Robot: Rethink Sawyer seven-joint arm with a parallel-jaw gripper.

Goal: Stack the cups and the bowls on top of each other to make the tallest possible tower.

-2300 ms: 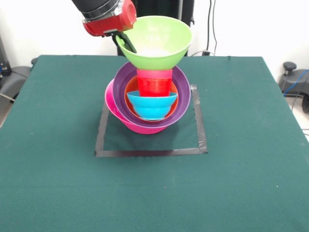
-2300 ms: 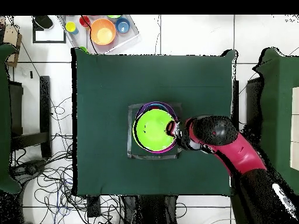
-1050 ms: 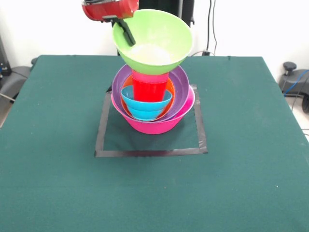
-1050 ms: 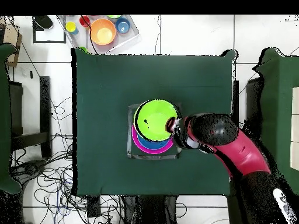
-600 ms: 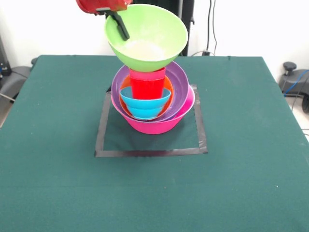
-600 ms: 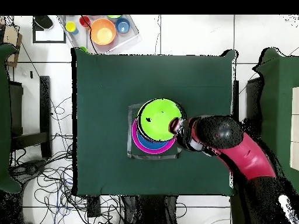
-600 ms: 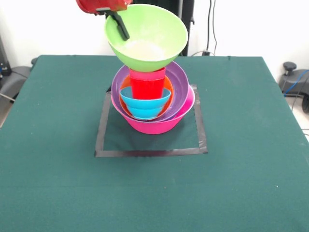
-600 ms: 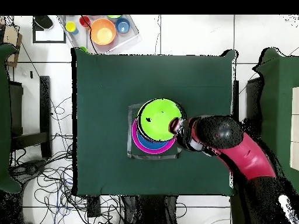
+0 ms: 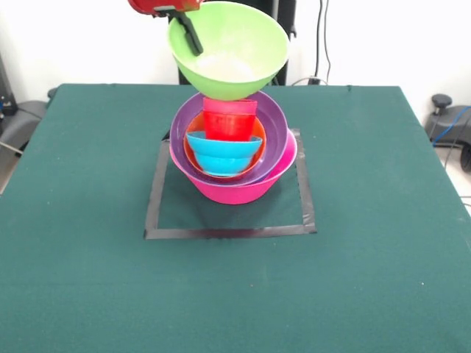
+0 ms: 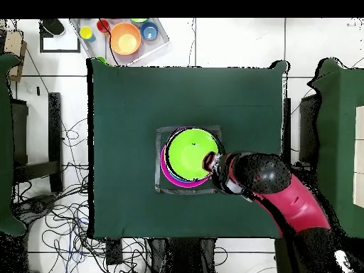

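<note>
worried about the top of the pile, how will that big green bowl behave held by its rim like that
The green bowl looks like thin glossy plastic, so probably light and stiff, but slippery. The pincer grips only one edge of the rim, so the bowl may tilt or swing. Set on the narrow red cup, its wide top would likely rock or tip.

A pile of nested bowls (image 9: 234, 187) is set on the table (image 9: 383, 279), inside a taped square (image 9: 154, 213). A small bowl (image 9: 223, 152) is nested at the front of the pile, and a cup (image 9: 229, 121) is stood inside it. A large bowl (image 9: 229, 45) is held above the cup, gripped at its rim by the gripper (image 9: 190, 33). Beyond the table's corner, a tray (image 10: 162, 39) with more bowls is placed.
</note>
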